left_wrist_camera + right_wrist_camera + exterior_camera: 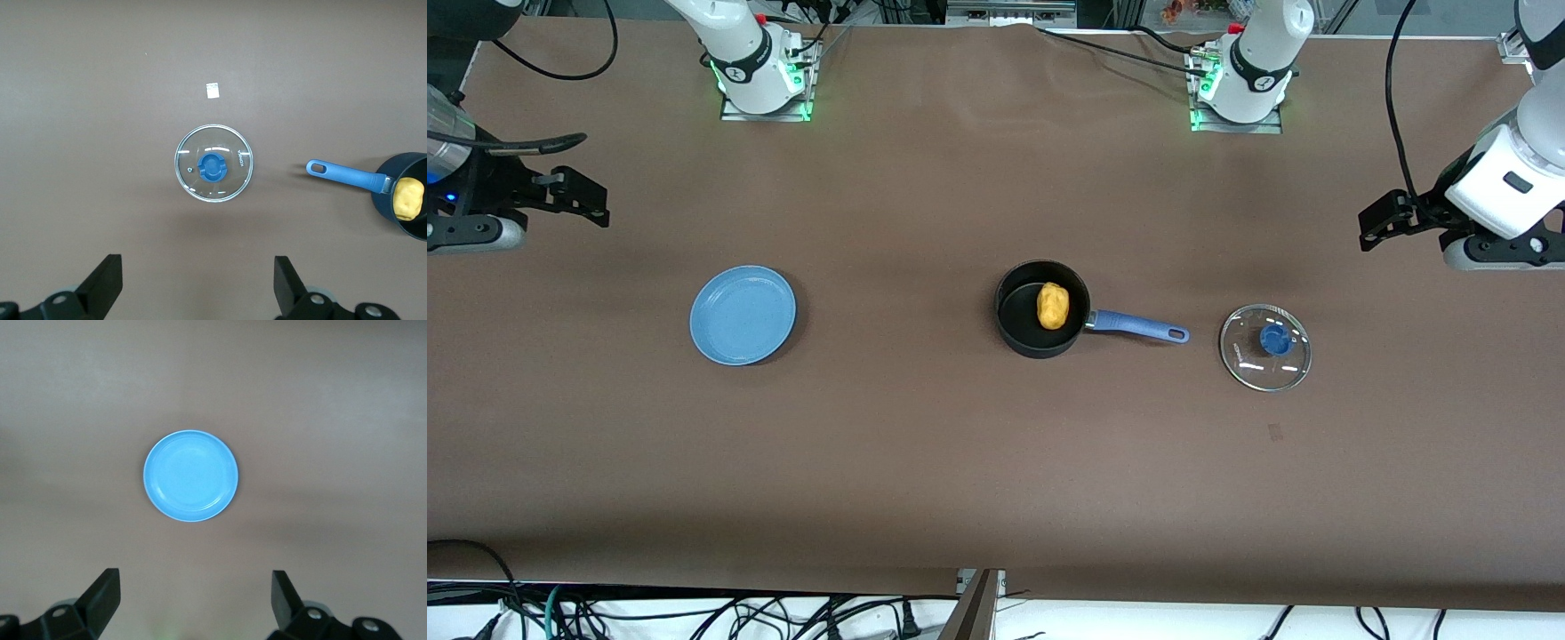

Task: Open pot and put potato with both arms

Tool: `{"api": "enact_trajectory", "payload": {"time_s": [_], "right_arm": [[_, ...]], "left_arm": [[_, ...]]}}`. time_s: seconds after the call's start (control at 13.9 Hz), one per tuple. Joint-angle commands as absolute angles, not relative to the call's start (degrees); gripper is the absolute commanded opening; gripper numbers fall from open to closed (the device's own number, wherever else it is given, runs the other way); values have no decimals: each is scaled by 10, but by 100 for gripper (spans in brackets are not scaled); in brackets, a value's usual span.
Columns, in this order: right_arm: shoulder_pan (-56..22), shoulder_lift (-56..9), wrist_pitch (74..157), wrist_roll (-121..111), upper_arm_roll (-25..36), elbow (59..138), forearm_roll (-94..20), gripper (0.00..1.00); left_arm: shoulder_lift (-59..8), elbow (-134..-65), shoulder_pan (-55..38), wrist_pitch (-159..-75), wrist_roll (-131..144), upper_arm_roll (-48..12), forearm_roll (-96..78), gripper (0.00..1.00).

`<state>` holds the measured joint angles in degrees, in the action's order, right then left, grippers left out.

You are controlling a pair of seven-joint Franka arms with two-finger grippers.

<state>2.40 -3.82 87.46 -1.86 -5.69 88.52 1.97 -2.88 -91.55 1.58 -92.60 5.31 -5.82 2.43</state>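
The black pot (1040, 349) stands uncovered mid-table, its blue handle (1138, 326) pointing toward the left arm's end. The yellow potato (1053, 306) lies inside it. The clear glass lid (1249, 356) with its blue knob (1274, 339) rests flat on the table just past the handle's tip. My left gripper (1371, 227) hangs open and empty over the left arm's end of the table; its wrist view looks down on the lid (230, 177), the pot (387, 210) and the potato (408, 199). My right gripper (591, 200) hangs open and empty over the right arm's end.
A light-blue plate (743, 315) lies empty on the brown table toward the right arm's end and shows in the right wrist view as the plate (191, 475). A small pale tag (213, 90) lies on the cloth near the lid. Cables run along the table's front edge.
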Motion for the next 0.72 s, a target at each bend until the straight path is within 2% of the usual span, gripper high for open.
{"api": "enact_trajectory", "payload": {"time_s": [0.0,0.65], "right_arm": [[27,-12,881,-11,-51,911,2,100],[27,-33,864,-11,-43,878,4,100]], "left_arm": [[-25,-913,11,-934,46,-50,10,100],[-25,-909,11,-933,45,-50,10,100]]}}
